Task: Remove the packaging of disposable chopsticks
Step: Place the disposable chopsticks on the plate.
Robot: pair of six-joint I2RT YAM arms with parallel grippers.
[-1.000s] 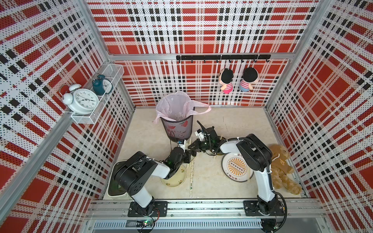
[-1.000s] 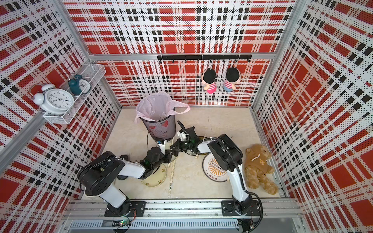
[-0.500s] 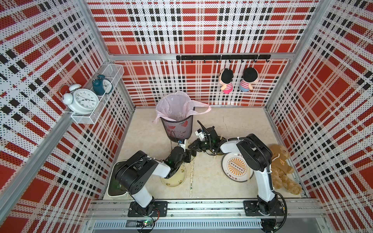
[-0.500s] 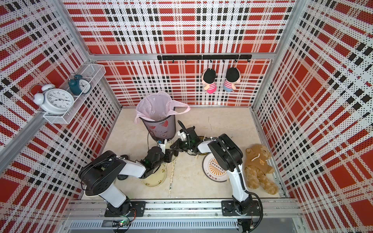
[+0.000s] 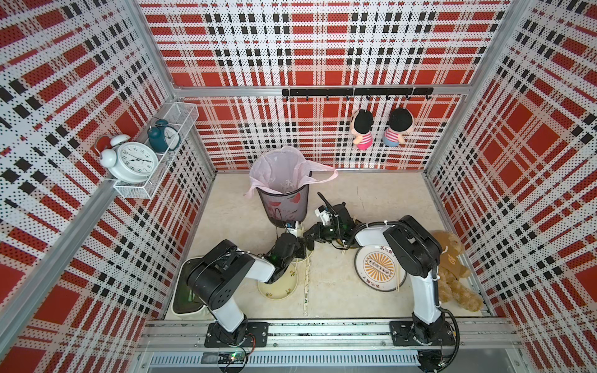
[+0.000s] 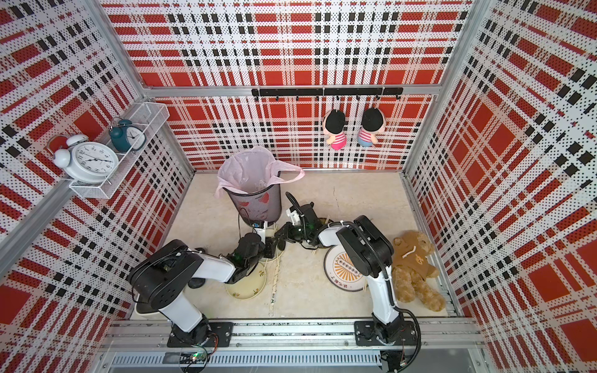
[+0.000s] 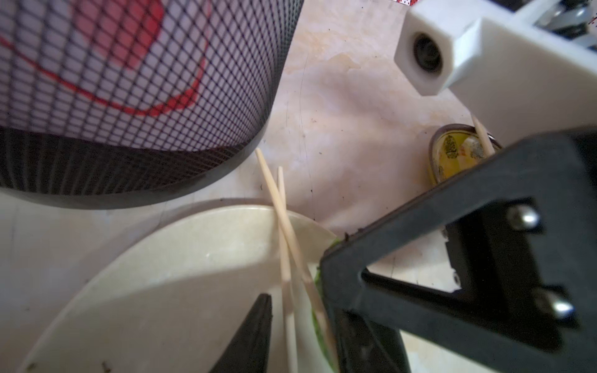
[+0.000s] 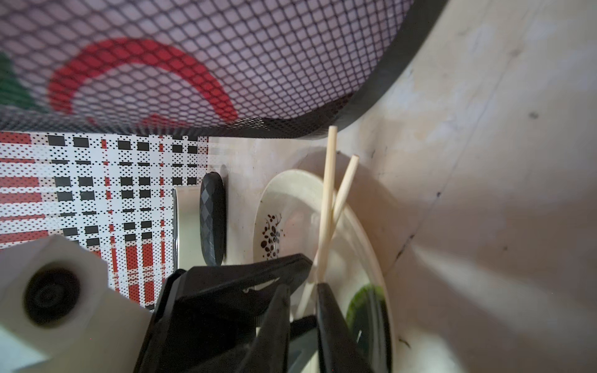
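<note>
Left jaws and right jaws tip to tip over the rim of a cream plate (image 7: 161,274), just in front of the mesh bin (image 5: 284,206) with its pink bag (image 5: 277,168). Between them, a bare pair of chopsticks (image 7: 280,206), crossed, lying over the plate's rim, far tips close to the bin's base.

Left jaws partway open, straddling the sticks with a clear gap on one side. Right jaws nearly closed about the same pair; pinching or only touching, cannot tell. Right jaws right across the left wrist view, leaving the near stretch of the sticks in view.

On the counter (image 5: 339,300), just beside the cream plate, another pair inside its clear sleeve (image 5: 306,287), logo toward the front edge.

By the right arm, a patterned plate (image 5: 376,284) with loose sticks (image 5: 400,277) at its edge, and a small yellow dish (image 7: 452,151). Teddy bear (image 5: 452,268) against the right wall. White tub (image 5: 187,311) partly hidden under the left arm.
</note>
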